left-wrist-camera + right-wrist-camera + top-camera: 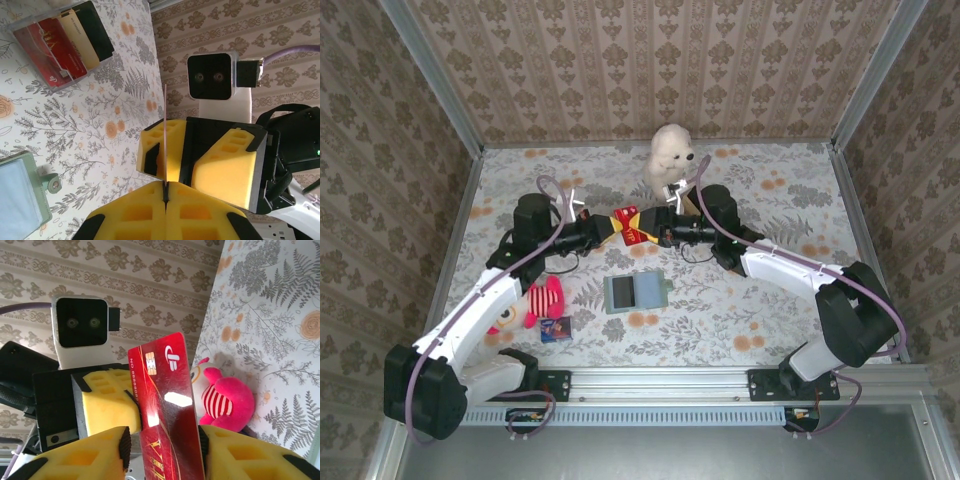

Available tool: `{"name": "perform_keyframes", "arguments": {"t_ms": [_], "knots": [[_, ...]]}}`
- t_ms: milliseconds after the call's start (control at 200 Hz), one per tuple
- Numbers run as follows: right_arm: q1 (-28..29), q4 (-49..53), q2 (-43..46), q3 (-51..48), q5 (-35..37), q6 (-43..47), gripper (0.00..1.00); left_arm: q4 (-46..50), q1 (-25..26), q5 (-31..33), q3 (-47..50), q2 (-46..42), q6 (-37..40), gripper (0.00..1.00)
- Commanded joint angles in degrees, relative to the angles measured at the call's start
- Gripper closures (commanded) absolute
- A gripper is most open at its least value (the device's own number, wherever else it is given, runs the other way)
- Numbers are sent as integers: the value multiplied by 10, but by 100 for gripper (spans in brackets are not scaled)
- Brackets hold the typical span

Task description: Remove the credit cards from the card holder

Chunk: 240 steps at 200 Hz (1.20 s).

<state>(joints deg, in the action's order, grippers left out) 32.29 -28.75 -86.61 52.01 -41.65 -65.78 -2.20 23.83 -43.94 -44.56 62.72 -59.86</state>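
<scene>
The left arm (470,310) and right arm (790,265) are reached forward and bent inward, so that the two are set tip to tip. The left gripper (166,189) is clamped on a card (167,405). The right gripper (162,437) is held with jaws parted either side of it; contact cannot be told.

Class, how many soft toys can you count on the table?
2. A white plush animal sits at the far edge, centre. A pink striped toy lies near left, beside a small dark blue packet. Arms may hide others.
</scene>
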Motion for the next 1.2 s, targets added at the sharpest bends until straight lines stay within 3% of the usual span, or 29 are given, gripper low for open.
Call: {"name": "perform_keyframes", "arguments": {"t_ms": [0,175,260,330,370,425,555,675,910,1195], "knots": [[-2,-36,24,-14,-8,-17,64,-30,-5,-19,12,-6,-14,100],[-7,-29,36,-27,6,-14,92,-14,-7,-21,15,-7,-1,100],[-16,12,56,-27,16,17,100,31,-8,-3,7,-3,27,100],[-24,90,84,-16,38,77,100,94,-9,34,-7,3,60,74],[-29,141,98,-6,55,119,100,138,-10,64,-19,10,79,54],[-36,206,110,9,77,179,100,188,-13,122,-32,22,94,37],[-57,370,102,77,126,317,100,268,-28,206,-59,68,145,22],[-60,494,77,148,221,430,100,278,-54,240,-58,109,187,10],[-64,549,16,202,356,563,100,279,-99,261,-58,149,242,2],[-67,592,-124,300,376,641,100,294,-116,265,-55,134,258,0]]}}
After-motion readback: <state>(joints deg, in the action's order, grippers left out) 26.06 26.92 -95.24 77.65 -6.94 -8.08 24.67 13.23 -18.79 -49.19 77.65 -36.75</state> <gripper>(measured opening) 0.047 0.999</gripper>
